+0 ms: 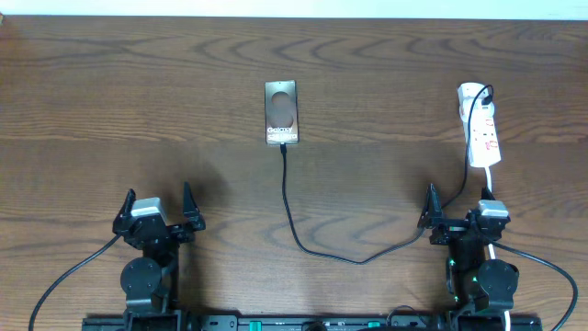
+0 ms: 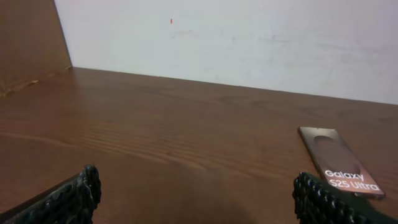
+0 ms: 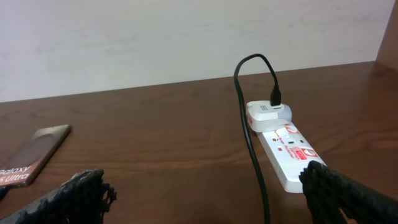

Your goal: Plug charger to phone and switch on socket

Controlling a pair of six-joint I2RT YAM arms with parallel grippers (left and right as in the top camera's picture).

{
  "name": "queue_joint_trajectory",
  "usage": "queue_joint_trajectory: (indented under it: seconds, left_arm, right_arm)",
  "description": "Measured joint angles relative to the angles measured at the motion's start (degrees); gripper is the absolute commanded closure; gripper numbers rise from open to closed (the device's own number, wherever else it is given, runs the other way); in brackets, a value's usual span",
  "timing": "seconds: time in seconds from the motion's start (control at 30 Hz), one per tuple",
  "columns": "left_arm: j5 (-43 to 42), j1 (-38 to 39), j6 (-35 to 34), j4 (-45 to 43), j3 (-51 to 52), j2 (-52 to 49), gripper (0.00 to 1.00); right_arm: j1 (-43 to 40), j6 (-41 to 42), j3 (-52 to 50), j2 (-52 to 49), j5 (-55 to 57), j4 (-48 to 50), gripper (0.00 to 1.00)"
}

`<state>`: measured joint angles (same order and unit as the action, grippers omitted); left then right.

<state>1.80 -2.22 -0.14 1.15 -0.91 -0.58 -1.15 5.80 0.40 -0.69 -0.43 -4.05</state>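
Dark wood table [image 1: 92, 92], white wall [image 2: 249, 43], left gripper [image 1: 158, 192], right gripper [image 1: 457, 195] spread wide, empty

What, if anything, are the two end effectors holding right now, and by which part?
Nothing is held: the left end effector and the right end effector are both open, and the phone and charger lie on the table untouched.

Not much besides a dark brown counter [image 1: 138, 110] with a wavy wood grain. Behind it there's a plain white wall [image 2: 249, 43] with one tiny red speck [image 2: 171, 20], and a brown side panel [image 2: 31, 43] meets the wall at the corner.
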Motion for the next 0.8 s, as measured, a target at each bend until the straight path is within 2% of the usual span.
queue_joint_trajectory:
  seconds: [0.8]
  left_arm:
    - [-0.22,0.0,2.12,0.17,-0.09,0.0,0.02]
  right_arm:
    - [0.0,0.0,0.0,0.0,0.0,0.0,0.01]
